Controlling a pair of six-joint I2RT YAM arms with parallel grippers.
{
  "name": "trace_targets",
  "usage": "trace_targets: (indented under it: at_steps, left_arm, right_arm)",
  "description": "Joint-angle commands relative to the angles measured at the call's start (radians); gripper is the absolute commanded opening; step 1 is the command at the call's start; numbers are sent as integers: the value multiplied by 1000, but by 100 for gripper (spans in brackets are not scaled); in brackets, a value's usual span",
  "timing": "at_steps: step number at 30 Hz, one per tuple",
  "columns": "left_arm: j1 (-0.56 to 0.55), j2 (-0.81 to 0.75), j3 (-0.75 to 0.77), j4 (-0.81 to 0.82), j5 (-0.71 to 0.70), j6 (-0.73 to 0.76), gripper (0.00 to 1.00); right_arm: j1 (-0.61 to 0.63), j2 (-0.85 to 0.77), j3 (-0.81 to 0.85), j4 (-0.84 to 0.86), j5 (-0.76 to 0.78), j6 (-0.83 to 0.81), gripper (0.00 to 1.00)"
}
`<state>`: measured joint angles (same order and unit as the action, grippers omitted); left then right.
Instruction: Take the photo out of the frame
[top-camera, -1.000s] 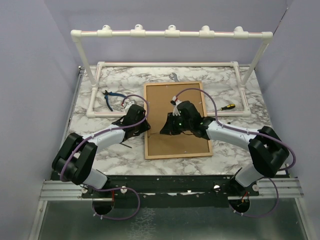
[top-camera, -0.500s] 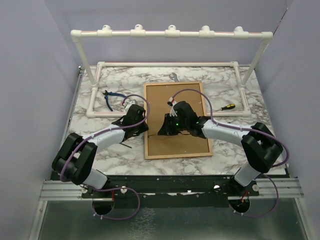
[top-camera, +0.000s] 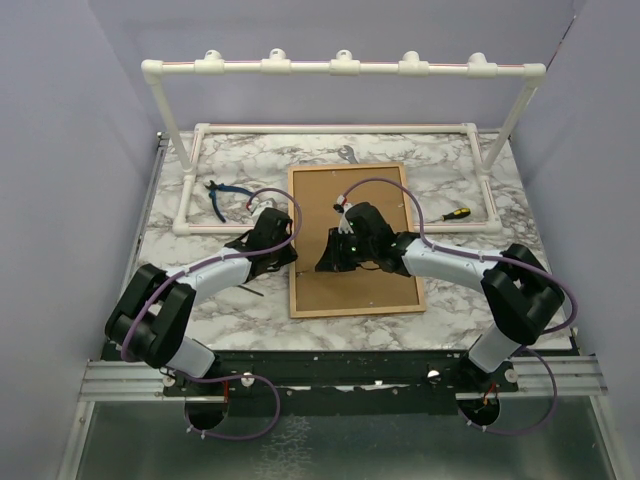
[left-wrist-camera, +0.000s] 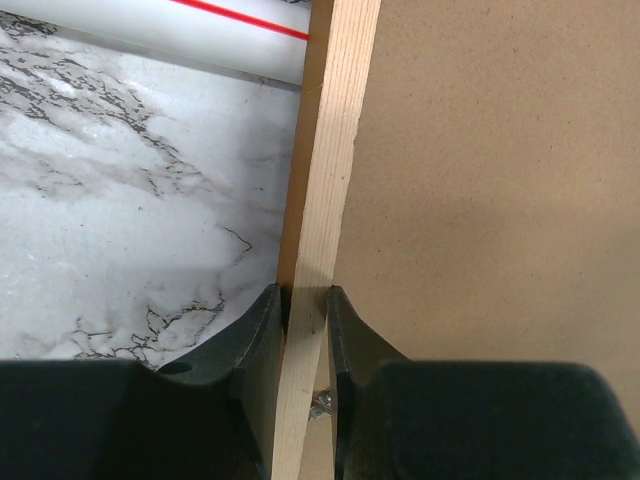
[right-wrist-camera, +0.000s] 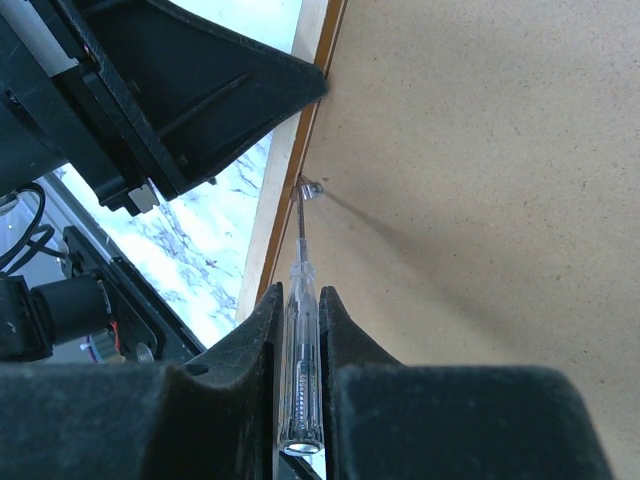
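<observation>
The frame lies face down on the marble table, its brown fibreboard back up; the photo is hidden. My left gripper is shut on the frame's left wooden border. My right gripper is shut on a clear-handled screwdriver. The screwdriver's tip touches a small metal retaining clip at the left edge of the backing board. The left gripper's black body shows just beyond that clip in the right wrist view.
A white pipe rack stands across the back, its base pipe near the frame's far left corner. Blue-handled pliers lie at the left. A yellow-handled screwdriver lies right of the frame.
My right gripper has barely moved, staying near the frame's left border with the screwdriver in it. My left gripper has stayed on the border.
</observation>
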<state>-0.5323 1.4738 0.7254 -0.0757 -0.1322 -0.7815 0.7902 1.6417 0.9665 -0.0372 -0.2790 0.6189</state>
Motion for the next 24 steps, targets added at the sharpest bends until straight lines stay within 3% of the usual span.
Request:
trace_targets:
  at_steps: [1, 24]
  left_arm:
    - [-3, 3, 16, 0, -29, 10, 14]
    - [-3, -18, 20, 0, -20, 23, 15]
  right_arm:
    - [9, -9, 5, -79, -14, -26, 1]
    - [10, -92, 22, -127, 3, -43, 1]
